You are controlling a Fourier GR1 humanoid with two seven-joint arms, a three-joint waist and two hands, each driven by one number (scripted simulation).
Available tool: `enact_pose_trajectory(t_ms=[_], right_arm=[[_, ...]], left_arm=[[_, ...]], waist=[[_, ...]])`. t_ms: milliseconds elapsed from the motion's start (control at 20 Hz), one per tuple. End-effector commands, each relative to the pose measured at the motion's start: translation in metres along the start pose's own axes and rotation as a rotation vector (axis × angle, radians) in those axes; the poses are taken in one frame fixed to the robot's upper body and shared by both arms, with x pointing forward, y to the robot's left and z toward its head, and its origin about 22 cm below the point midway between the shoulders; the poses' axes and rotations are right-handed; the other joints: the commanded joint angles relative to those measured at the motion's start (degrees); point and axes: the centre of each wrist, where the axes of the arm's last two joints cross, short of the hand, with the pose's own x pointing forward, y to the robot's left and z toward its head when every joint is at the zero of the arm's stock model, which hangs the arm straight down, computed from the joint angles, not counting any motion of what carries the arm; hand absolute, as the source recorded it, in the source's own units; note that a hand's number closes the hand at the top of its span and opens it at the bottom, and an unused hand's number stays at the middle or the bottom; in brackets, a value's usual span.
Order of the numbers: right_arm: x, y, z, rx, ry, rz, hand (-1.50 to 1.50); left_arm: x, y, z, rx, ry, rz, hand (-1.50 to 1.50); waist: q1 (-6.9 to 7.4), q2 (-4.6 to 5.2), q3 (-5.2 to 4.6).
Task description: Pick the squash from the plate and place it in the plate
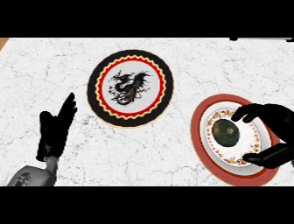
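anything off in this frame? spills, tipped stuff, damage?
Nothing stands out. The dark green squash lies in the red-rimmed plate, with the right hand curled around it. The dragon plate sits flat and intact. The left hand rests open.

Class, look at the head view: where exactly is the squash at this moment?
The squash lies on the red-rimmed plate at the view's right, right of the dragon plate, with the right hand curved around it.
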Motion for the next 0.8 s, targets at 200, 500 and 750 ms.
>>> enact_pose_trajectory(t_ms=[200, 500, 750], right_arm=[[0.007, -0.026, -0.01, 0.325, 0.041, 0.334, -1.5], [0.034, -0.051, -0.051, 0.393, 0.083, 0.62, -1.5], [0.026, -0.041, -0.058, 0.577, 0.215, 0.694, -1.5]], left_arm=[[-0.003, -0.002, 0.001, 0.02, 0.005, -0.011, 0.0], [-0.025, -0.002, 0.016, 0.026, 0.027, 0.007, 0.0], [-0.008, 0.01, -0.002, 0.034, 0.019, 0.002, 0.0]], waist=[[-0.78, -0.39, -0.21], [-0.93, -0.6, -0.36], [-1.62, -0.57, -0.37]])
